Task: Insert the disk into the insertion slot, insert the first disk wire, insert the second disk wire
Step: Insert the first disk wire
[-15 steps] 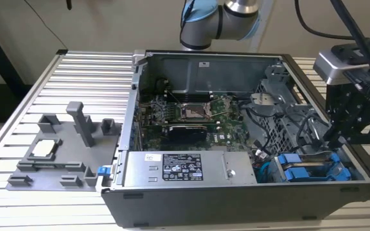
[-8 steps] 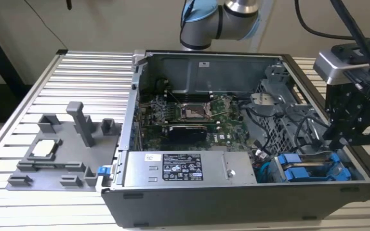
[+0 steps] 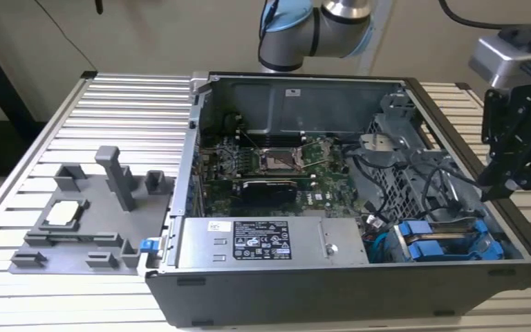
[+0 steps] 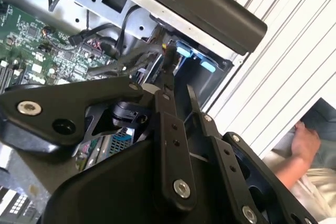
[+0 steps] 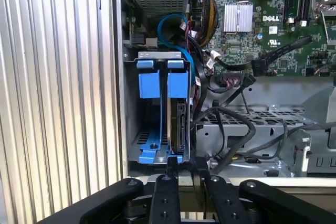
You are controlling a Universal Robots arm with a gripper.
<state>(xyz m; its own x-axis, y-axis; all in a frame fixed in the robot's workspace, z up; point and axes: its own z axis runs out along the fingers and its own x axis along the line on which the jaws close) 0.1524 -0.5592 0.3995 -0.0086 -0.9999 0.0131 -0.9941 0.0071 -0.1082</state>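
In the first wrist view the disk (image 5: 180, 125) stands edge-on inside the insertion slot (image 5: 131, 129), the grey metal cage at the case corner. Two blue carrier handles (image 5: 157, 83) sit side by side at the cage mouth. My gripper (image 5: 185, 164) hovers just off the disk's end, open by a narrow gap with a black cable between its fingers. The exterior view has my gripper (image 3: 498, 187) above the case's right wall, over the blue carriers (image 3: 436, 243). Loose black wires (image 5: 226, 121) loop beside the cage. In the second wrist view my gripper (image 4: 180, 72) points at the blue handles (image 4: 195, 59).
The open computer case (image 3: 339, 290) lies on a slatted metal table (image 3: 118, 117). A grey labelled power-supply box (image 3: 256, 242) fills the near wall, with the green motherboard (image 3: 275, 162) behind. A grey fixture (image 3: 90, 221) stands at the exterior view's left. A person's hand (image 4: 304, 140) is beyond the table edge.
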